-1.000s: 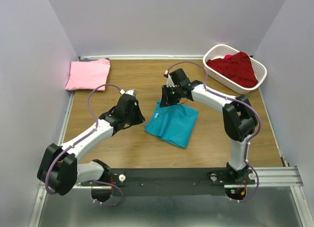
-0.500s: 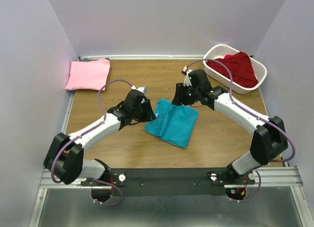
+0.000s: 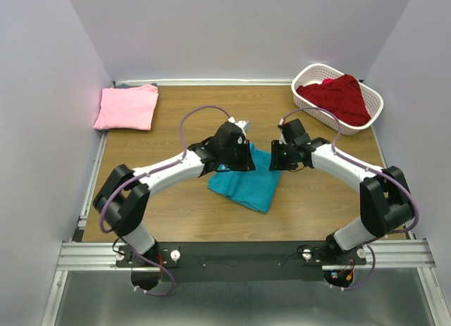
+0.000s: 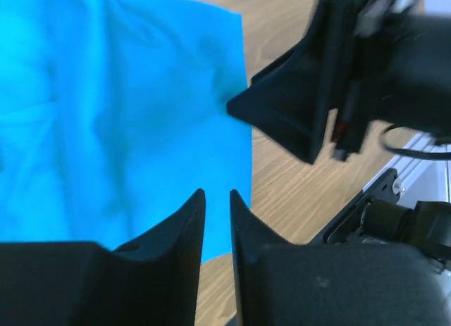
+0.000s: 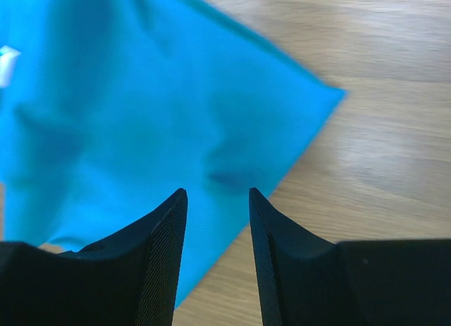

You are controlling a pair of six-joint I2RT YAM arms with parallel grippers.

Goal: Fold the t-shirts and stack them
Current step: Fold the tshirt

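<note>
Both hang empty over the limp teal t-shirt [image 3: 250, 185] (folded, I think), left pincer [image 4: 216, 193] barely parted, right pincer [image 5: 217, 192] wider; I'd pinch corners.

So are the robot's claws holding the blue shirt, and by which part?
Nothing is held. The left claw and the right claw are both open, with nothing between their fingers, over the teal t-shirt.

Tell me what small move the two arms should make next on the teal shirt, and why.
Probably lower both and pinch the far edge of the teal t-shirt. The left gripper and right gripper hang over that edge, jaws apart with nothing between them, so the shirt lying flat on the table is not yet gripped.
</note>
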